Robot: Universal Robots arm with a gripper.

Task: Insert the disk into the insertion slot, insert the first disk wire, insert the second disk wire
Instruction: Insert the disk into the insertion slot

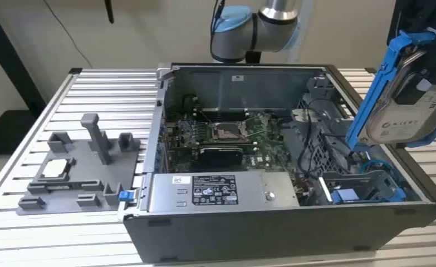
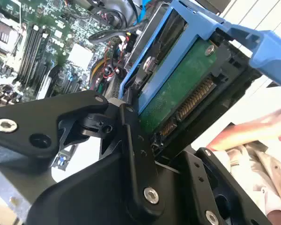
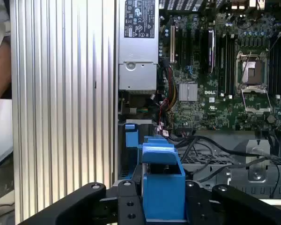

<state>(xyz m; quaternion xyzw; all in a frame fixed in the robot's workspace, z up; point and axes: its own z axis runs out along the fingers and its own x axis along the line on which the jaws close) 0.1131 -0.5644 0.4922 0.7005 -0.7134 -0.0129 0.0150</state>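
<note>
On your ribbed aluminium table (image 1: pixel 99 94) stands the open grey metal computer case (image 1: pixel 277 233); the silver-grey, blue-framed disk (image 1: pixel 411 119) hangs tilted above its corner on the exterior view's right, pinched by the black gripper (image 3: pixel 163 201); below lies the narrow grey, blue-fitted insertion slot (image 1: pixel 362 184).

My arm (image 1: pixel 256 25) has a silver tube and rounded joints capped in pale blue, with a black cable (image 1: pixel 219 14) beside it. My gripper (image 3: pixel 163 206) is matte black, made of flat angular linkage plates pinned with bright silver screws (image 2: pixel 151 195).
</note>
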